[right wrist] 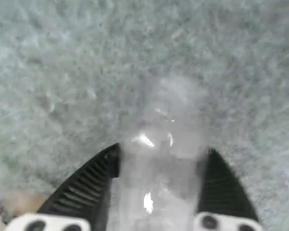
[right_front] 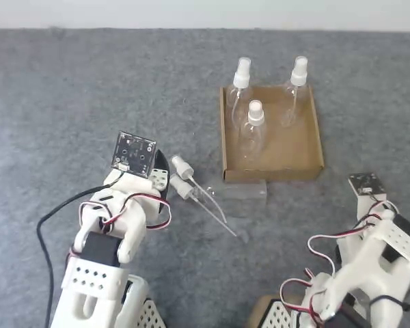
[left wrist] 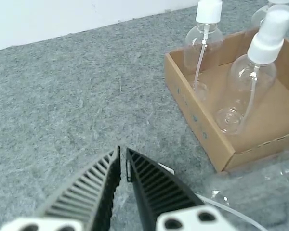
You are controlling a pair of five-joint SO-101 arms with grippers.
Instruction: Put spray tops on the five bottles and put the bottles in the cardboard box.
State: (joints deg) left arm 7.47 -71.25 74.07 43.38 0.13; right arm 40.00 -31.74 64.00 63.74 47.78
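Three bottles (right_front: 250,130) with spray tops fitted stand upright in the cardboard box (right_front: 273,175), which sits toward the far edge of the grey carpeted table (right_front: 68,102), right of centre. A fourth bottle (right_front: 242,192), uncapped, lies on its side against the box's near wall. Two loose spray tops (right_front: 184,178) lie side by side on the carpet left of that bottle, their dip tubes trailing toward the near edge.

Left gripper (left wrist: 123,151): jaws drawn together to a thin slit, nothing between them, tips well above the carpet. One spray top (left wrist: 166,168) lies below a finger, outside the jaws; the box is ahead of it.

Right gripper (right wrist: 161,154): jaws set wide and pressed on either side of what appears to be a clear bottle (right wrist: 161,130), down at the carpet; the view is too blurred to tell whether it is capped.
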